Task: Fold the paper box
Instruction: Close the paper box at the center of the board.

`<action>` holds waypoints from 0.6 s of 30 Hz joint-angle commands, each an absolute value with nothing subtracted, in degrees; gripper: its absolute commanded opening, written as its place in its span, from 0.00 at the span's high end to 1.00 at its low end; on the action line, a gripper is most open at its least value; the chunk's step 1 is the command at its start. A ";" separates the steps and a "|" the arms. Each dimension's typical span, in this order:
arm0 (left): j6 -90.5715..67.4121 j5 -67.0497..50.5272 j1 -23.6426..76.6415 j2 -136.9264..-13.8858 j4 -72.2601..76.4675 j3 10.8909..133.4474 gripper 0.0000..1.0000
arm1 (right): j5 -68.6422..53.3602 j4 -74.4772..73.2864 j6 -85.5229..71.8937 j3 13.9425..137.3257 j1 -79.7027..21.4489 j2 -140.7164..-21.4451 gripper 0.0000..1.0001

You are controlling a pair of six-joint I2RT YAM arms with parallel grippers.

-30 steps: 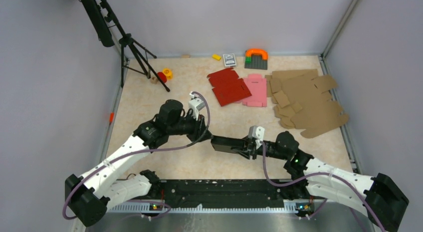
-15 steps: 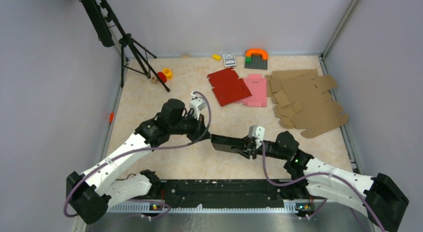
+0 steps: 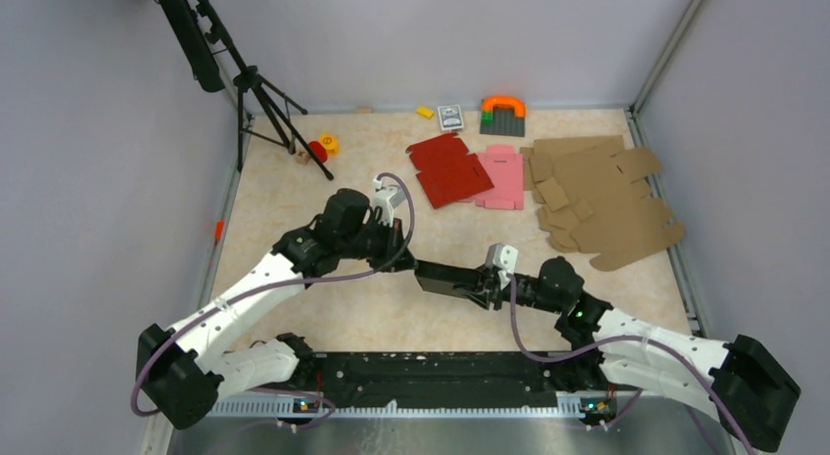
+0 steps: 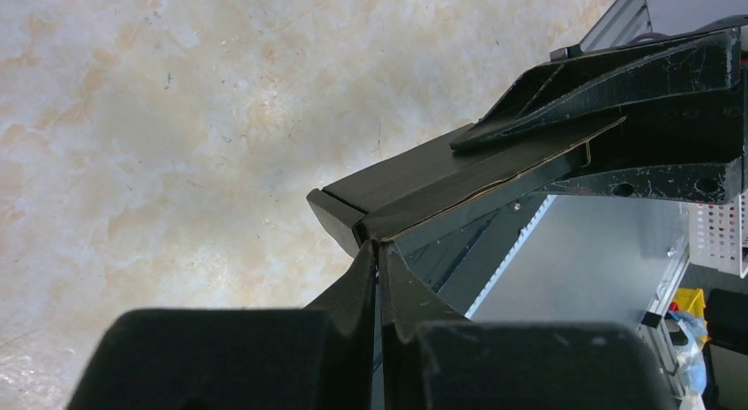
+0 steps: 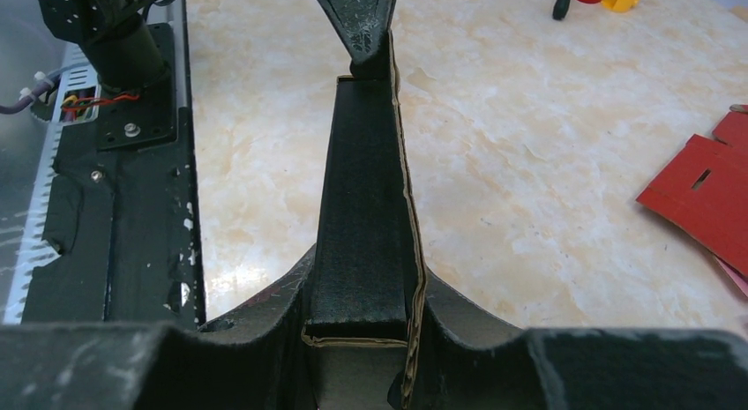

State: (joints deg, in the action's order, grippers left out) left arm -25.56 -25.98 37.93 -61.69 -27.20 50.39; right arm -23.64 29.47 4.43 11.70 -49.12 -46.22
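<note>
My left gripper (image 3: 403,262) has its fingers pressed together, pinching the thin cardboard edge at one end of the box (image 3: 445,279). My right gripper (image 5: 366,295) is clamped across the other end, a finger against each long side, with the raw brown edge of the card showing at the rim. The box is black and partly folded into a long narrow trough. It spans straight from one gripper to the other, and from my wrists it looks raised off the table (image 3: 294,191) rather than lying on it. It sits on the near side of the red blank (image 3: 448,171), toward my bases and well apart from it. The red blank lies flat. The pink blank (image 3: 502,176) touches its right edge, and a spread of brown cardboard blanks (image 3: 597,201) lies farther to the right of that. Behind the red blank, along the far wall, sit a yellow block (image 3: 424,112), a small card pack (image 3: 450,116) and an orange arch (image 3: 503,105) on a grey plate. To the left of the red blank are a red toy (image 3: 317,150) and a yellow toy (image 3: 329,142), both close to the foot of a black tripod (image 3: 259,93). I cannot tell from any view how far along the seam my left fingers reach.
</note>
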 commanded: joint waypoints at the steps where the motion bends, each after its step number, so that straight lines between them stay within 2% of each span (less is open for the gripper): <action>1: -26.92 -23.75 38.22 -61.85 -24.95 50.31 1.00 | -22.61 37.49 3.85 13.22 -49.94 -48.89 1.00; 8: -24.93 -16.17 38.23 -61.74 -19.72 44.22 1.00 | -20.50 58.60 3.42 8.77 -50.05 -60.69 1.00; 18: -24.52 -8.06 38.23 -62.15 -11.78 34.94 1.00 | -16.26 90.90 2.79 9.86 -51.81 -89.16 1.00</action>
